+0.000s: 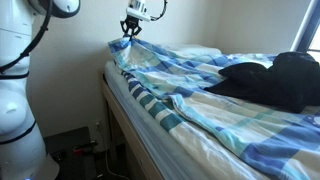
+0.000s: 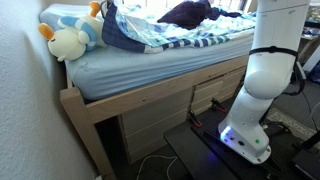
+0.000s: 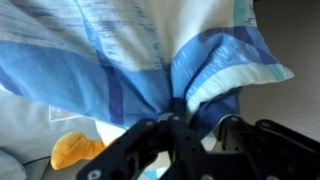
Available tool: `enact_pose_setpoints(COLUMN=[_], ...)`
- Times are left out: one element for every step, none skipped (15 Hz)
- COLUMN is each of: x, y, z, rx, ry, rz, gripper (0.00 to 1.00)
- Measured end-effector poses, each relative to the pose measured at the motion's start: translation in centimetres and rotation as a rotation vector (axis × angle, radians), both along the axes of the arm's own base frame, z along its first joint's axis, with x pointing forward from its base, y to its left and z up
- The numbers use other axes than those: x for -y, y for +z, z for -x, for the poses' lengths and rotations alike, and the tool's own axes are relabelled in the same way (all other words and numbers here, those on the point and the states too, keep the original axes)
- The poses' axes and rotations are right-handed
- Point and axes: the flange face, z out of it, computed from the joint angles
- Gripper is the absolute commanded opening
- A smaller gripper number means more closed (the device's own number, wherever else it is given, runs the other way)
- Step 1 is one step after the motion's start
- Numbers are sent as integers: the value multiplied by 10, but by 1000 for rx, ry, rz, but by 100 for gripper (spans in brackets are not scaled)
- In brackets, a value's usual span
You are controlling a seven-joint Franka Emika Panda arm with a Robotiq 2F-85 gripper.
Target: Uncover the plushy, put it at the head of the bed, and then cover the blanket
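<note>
- Wrist view: jaws were opening at a fold of the one blanket.
- One bed stood against a pale wall.
- One plushy lay uncovered at its corner.

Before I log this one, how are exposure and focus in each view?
In an exterior view the black bundle is a detail-less dark mass; in an exterior view the robot's white body is washed out, the plushy legible; in the wrist view the blanket is soft and blurred, the gripper a dark silhouette.
</note>
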Motion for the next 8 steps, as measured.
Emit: enact_pose_setpoints(x=[-2,-4,-6,-8,-11,-12,-13,-12], y=[0,2,6,12,20,29,39,48], z=[1,3,6,9,13,18,23,27], rx=[-1,2,8,19,32,47,65,84], ry=[4,9,14,20,25,31,34,35], rz=[0,-3,-7,-12,-18,-25,-30,-32], gripper=[71,78,87,93,99,100,100,100])
